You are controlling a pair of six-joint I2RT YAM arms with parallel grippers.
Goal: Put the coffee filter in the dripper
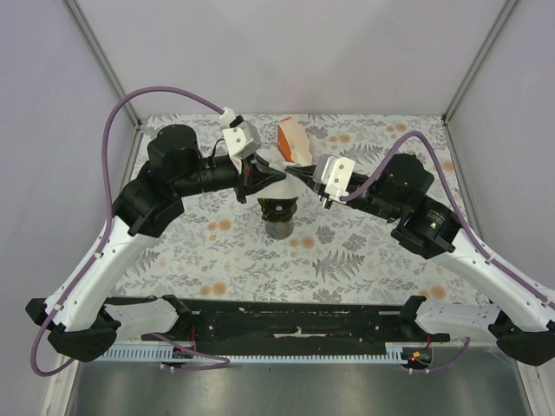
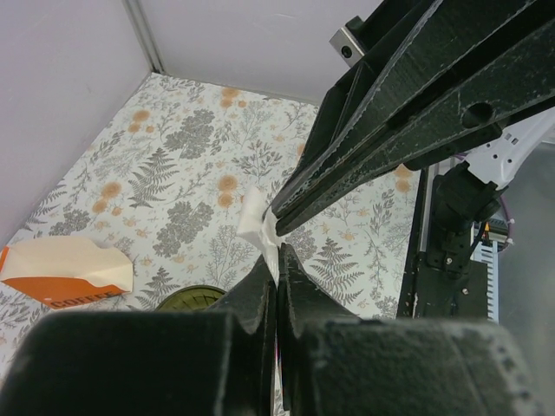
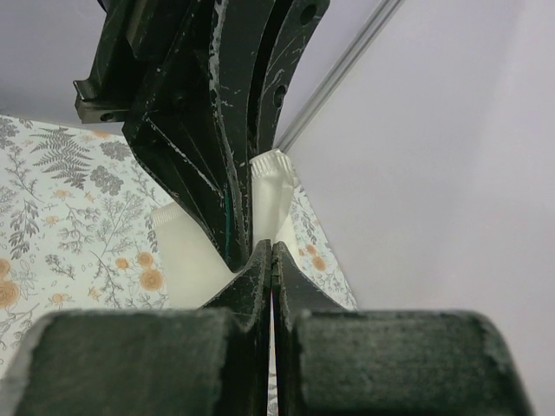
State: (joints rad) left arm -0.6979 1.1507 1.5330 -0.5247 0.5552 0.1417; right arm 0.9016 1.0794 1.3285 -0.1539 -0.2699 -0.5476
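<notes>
The coffee filter (image 2: 257,225) hung in the air between the two arms, a small crumpled patch of white paper pinched from both sides. The left gripper (image 2: 276,260) had its jaws drawn narrow, with only the thin paper between the tips. The right gripper (image 3: 271,253) met it almost nose to nose and was likewise closed tight on the filter's edge. From the right wrist, more of the white sheet showed behind the crossed black fingers (image 3: 221,173), its ribbed rim turned toward the wall. In the top view the dripper (image 1: 279,209) stood on the floral tablecloth (image 1: 364,251), just nearer the bases than the meeting fingertips, dark and upright on its grey cup. The filter was above it and not yet inside. From the left wrist, only an arc of the dripper's greenish rim showed below the paper. The orange-and-cream pack (image 1: 293,141) lay farther back on the cloth, apart from the dripper.
</notes>
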